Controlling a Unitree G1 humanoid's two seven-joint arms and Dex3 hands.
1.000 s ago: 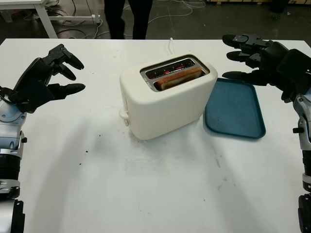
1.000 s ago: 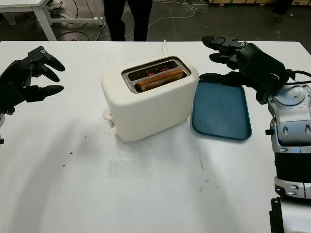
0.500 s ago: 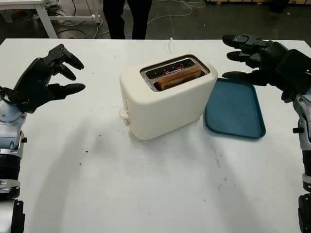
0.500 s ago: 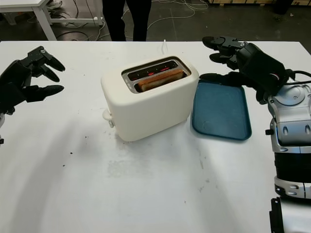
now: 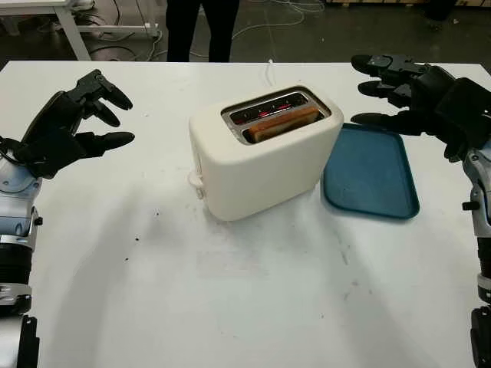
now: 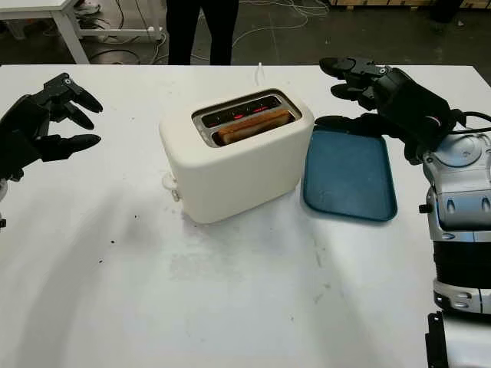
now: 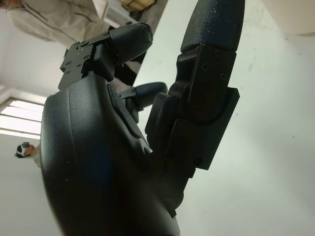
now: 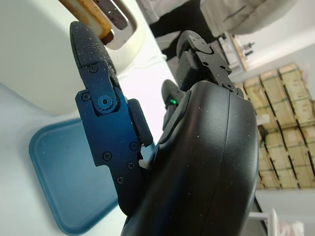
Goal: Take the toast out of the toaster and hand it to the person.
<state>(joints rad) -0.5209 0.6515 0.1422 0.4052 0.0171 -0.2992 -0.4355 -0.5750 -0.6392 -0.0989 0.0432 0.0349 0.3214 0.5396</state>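
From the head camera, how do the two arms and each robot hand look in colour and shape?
Each robot hand, left and right, is matte black with three thick, jointed fingers and visible screw heads. The forearms behind them are silver-grey segments with black joints. A small green light shows inside the right one in its wrist view.

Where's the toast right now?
The toast stands in the near slot of the white toaster at the table's middle, just left of the blue tray; neither hand touches it.
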